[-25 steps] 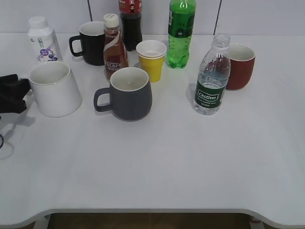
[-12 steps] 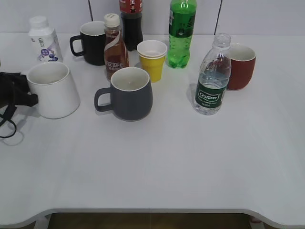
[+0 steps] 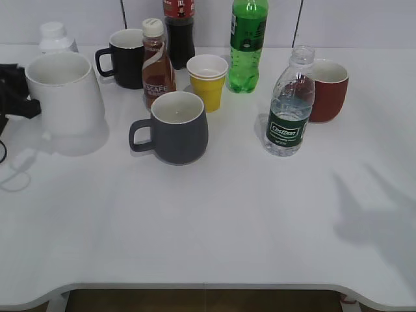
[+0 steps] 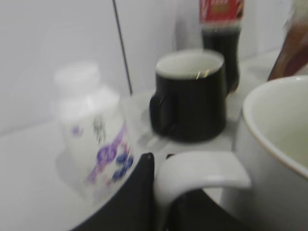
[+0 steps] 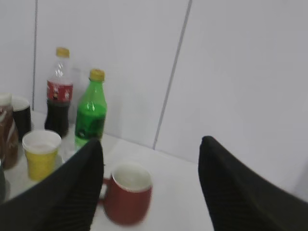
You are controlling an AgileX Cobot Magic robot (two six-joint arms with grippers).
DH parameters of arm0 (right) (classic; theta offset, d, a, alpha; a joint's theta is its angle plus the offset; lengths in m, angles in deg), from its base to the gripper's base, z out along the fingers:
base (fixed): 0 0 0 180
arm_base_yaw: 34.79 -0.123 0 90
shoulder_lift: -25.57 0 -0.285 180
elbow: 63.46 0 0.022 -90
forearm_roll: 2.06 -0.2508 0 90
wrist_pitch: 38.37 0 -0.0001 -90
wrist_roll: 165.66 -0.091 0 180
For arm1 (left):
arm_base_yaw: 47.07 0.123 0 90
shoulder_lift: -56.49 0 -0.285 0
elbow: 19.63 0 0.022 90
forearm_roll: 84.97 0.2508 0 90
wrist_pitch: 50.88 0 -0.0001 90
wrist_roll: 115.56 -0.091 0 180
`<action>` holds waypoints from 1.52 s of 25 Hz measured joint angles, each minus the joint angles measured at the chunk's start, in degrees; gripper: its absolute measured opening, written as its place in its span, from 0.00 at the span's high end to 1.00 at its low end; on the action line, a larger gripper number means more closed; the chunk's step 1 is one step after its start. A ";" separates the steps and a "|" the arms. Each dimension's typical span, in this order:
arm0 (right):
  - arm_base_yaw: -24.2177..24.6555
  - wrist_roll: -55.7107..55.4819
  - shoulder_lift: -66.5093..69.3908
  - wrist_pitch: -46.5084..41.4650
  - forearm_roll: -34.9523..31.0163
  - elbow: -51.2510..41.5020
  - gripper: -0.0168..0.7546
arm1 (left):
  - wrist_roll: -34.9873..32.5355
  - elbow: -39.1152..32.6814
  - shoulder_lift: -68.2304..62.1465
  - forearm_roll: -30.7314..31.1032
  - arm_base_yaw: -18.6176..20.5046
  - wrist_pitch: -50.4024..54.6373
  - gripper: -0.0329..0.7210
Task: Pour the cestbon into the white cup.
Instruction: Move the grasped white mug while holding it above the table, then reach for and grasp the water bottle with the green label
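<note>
The white cup [image 3: 64,94] is lifted off the table at the far left, held by its handle [image 4: 202,171] in my left gripper [image 3: 18,97], which is shut on it [image 4: 161,192]. The cestbon [image 3: 288,104], a clear uncapped bottle with a dark green label, stands upright at the right, in front of a red mug. My right gripper [image 5: 151,159] is open and empty, high above the table; it is out of the exterior view, and only its shadow falls at the lower right. The cestbon does not show in the right wrist view.
Around the back stand a grey mug [image 3: 175,127], black mug [image 3: 127,58], Nescafe bottle [image 3: 156,65], yellow paper cup [image 3: 208,81], cola bottle [image 3: 179,32], green soda bottle [image 3: 246,45], red mug [image 3: 328,90] and a small white purple-labelled bottle [image 3: 55,37].
The white cup has been gripped by its handle and raised off the table, moving up and back. A shadow of the right arm has appeared at the lower right.
</note>
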 joint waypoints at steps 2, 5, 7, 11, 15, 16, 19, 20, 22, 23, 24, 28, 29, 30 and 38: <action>0.00 -0.18 8.46 9.70 -0.58 0.16 0.37 | 2.07 0.00 2.20 2.48 0.00 0.87 0.91; 0.00 -3.75 22.01 19.35 -1.86 -0.09 0.37 | 3.40 -1.23 5.30 4.53 0.00 3.01 0.91; 0.00 -7.28 29.82 25.94 -2.07 -1.96 0.36 | 3.55 -2.60 7.17 4.81 0.00 4.40 0.91; 0.00 -14.76 42.00 38.28 -0.38 -8.45 0.32 | 3.58 -4.90 9.31 4.95 -0.26 6.05 0.91; 0.00 -18.09 54.55 46.16 3.35 -12.57 0.18 | 3.62 -5.14 10.45 4.95 -3.06 8.23 0.91; 0.00 -18.35 57.32 49.29 3.66 -12.68 0.16 | 3.62 -5.14 10.44 4.95 -4.10 8.80 0.91; 0.00 -18.74 66.13 58.40 4.93 -12.03 0.13 | 3.68 -5.14 10.44 4.95 -6.97 11.52 0.91; 0.00 -18.89 69.04 60.52 5.76 -11.35 0.12 | 3.68 -5.14 10.44 4.95 -7.85 12.31 0.91; 0.00 -19.41 74.28 63.54 7.12 -9.17 0.12 | 3.68 -5.18 10.44 4.95 -9.22 13.02 0.91; 0.00 -19.67 76.22 64.20 7.49 -8.04 0.12 | 3.68 -5.18 10.44 4.90 -9.85 13.25 0.91; 0.00 -19.84 78.29 64.52 7.83 -6.59 0.12 | 3.68 -5.18 10.44 4.78 -10.45 13.27 0.91; 0.00 -19.95 83.57 64.59 9.75 0.06 0.12 | 3.68 -5.18 10.44 4.60 -12.51 13.28 0.91; 0.00 -19.95 84.25 63.90 10.02 1.59 0.12 | 3.68 -5.18 10.44 4.60 -12.89 13.28 0.91; 0.00 -20.00 84.87 62.52 10.15 3.17 0.12 | 3.68 -5.18 10.44 4.54 -13.39 13.28 0.91; -1.09 -19.82 83.55 53.50 23.94 9.70 0.42 | 3.68 -5.18 10.44 1.46 -19.62 15.94 0.91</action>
